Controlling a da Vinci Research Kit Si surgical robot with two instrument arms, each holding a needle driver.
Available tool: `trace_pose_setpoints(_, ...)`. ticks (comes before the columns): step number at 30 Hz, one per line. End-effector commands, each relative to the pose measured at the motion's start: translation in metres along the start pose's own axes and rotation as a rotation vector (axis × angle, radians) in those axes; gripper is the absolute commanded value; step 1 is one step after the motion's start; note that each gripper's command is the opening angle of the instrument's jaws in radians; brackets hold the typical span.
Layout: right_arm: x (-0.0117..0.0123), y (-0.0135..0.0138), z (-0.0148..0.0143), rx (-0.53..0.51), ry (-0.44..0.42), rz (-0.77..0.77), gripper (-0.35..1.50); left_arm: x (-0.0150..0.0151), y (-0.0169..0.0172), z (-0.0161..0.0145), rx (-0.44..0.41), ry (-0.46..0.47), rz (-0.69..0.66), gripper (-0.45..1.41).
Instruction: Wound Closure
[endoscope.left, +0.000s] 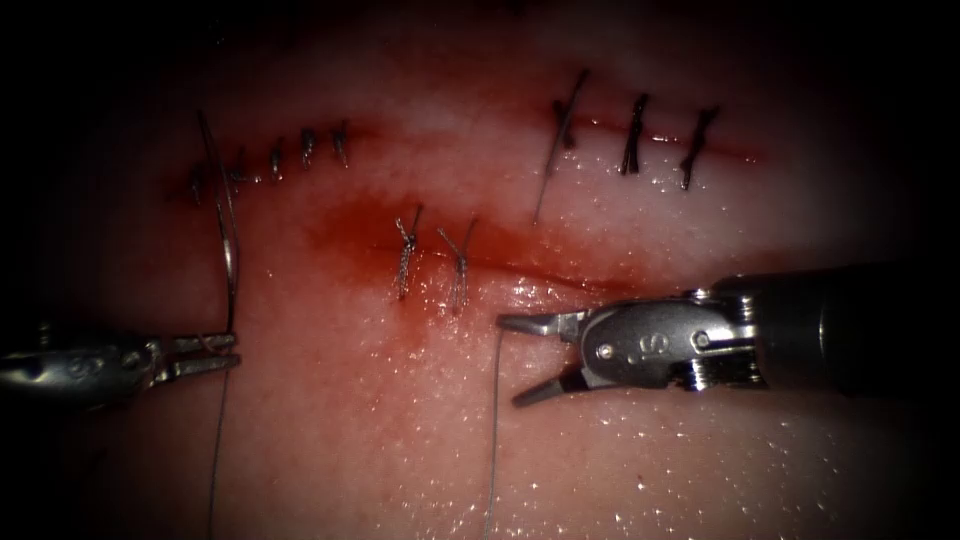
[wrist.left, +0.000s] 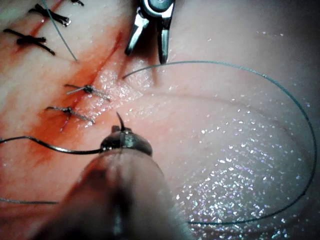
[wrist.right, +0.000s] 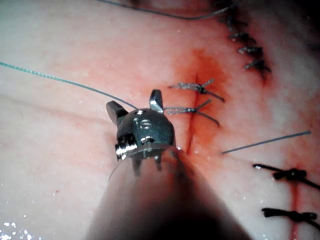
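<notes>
The tissue (endoscope.left: 700, 470) has an open cut (endoscope.left: 540, 272) with two stitches (endoscope.left: 405, 255) at its left end. My left tool (endoscope.left: 236, 350) lies left of the cut, shut on the curved needle (endoscope.left: 228, 240) near one end. The needle arcs up over the tissue, not in it. In the left wrist view a short pointed end (wrist.left: 118, 119) sticks out past the shut left tool (wrist.left: 122, 142). My right tool (endoscope.left: 510, 360) stands open just below the cut's right part, holding nothing. Thread (endoscope.left: 493, 430) leaves the tissue between its jaws and sweeps in a wide loop (wrist.left: 300, 125). The right tool (wrist.right: 135, 102) is also open here.
Two other sewn cuts lie further back, one at the upper left (endoscope.left: 275, 160) and one at the upper right (endoscope.left: 635, 135) with dark stitches; the long loose thread end (endoscope.left: 550, 170) just behind the open cut is the new stitch's tail. Red fluid (endoscope.left: 350, 235) stains the tissue around the two stitches.
</notes>
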Motion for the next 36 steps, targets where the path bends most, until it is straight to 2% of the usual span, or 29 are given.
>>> trace_pose_setpoints(1, -0.0019, -0.0001, 0.0016, 0.005, -0.002, -0.007, 1.22, -0.0002, 0.0006, 0.0008, -0.001, -0.001, -0.002, -0.45)
trace_pose_setpoints(4, -0.0038, 0.0002, 0.0026, 0.008, -0.01, -0.005, 1.2, -0.0002, 0.0007, 0.0009, 0.001, -0.002, -0.002, -0.45)
trace_pose_setpoints(6, -0.0049, 0.0, 0.0032, 0.039, 0.004, 0.018, 0.71, -0.0002, 0.0007, 0.001, 0.001, -0.002, -0.002, -0.45)
trace_pose_setpoints(7, -0.005, -0.0002, 0.0033, 0.051, 0.012, 0.021, 0.41, -0.0002, 0.0007, 0.001, 0.001, -0.002, -0.003, -0.45)
trace_pose_setpoints(8, -0.005, -0.0003, 0.0034, 0.067, 0.021, 0.026, -0.08, -0.0002, 0.0007, 0.001, 0.001, -0.002, -0.003, -0.45)
trace_pose_setpoints(9, -0.0049, -0.0004, 0.0035, 0.075, 0.026, 0.026, -0.35, -0.0002, 0.0007, 0.001, 0.002, -0.002, -0.003, -0.45)
trace_pose_setpoints(13, -0.0043, -0.0009, 0.0035, 0.089, 0.038, 0.025, -0.35, -0.0002, 0.0007, 0.001, 0.002, -0.003, -0.003, -0.45)
trace_pose_setpoints(18, -0.0031, -0.0027, 0.0023, 0.154, 0.009, 0.024, -0.35, -0.0002, 0.0007, 0.001, 0.002, -0.003, -0.004, -0.45)
trace_pose_setpoints(24, -0.0023, -0.0027, 0.0021, 0.149, 0.025, 0.06, -0.35, -0.0002, 0.0007, 0.0009, 0.003, -0.004, -0.004, -0.45)
trace_pose_setpoints(25, -0.0025, -0.0024, 0.0023, 0.131, 0.014, 0.078, 0.74, -0.0002, 0.0007, 0.0009, 0.003, -0.004, -0.004, -0.45)
trace_pose_setpoints(26, -0.0025, -0.0024, 0.0023, 0.131, 0.014, 0.078, 0.74, -0.0002, 0.0007, 0.0009, 0.003, -0.004, -0.004, -0.45)
trace_pose_setpoints(27, -0.0027, -0.0021, 0.0023, 0.106, 0.0, 0.085, 1.01, -0.0002, 0.0007, 0.0009, 0.003, -0.004, -0.004, -0.45)
trace_pose_setpoints(28, -0.0029, -0.0018, 0.0022, 0.089, -0.009, 0.085, 1.15, -0.0002, 0.0007, 0.0009, 0.004, -0.004, -0.004, -0.45)
trace_pose_setpoints(29, -0.0033, -0.0014, 0.002, 0.075, -0.017, 0.086, 1.23, -0.0002, 0.0007, 0.0009, 0.004, -0.004, -0.004, -0.45)
trace_pose_setpoints(36, -0.0062, 0.0019, -0.0012, -0.022, -0.104, 0.09, 1.25, -0.0002, 0.0007, 0.0009, 0.004, -0.004, -0.005, -0.45)
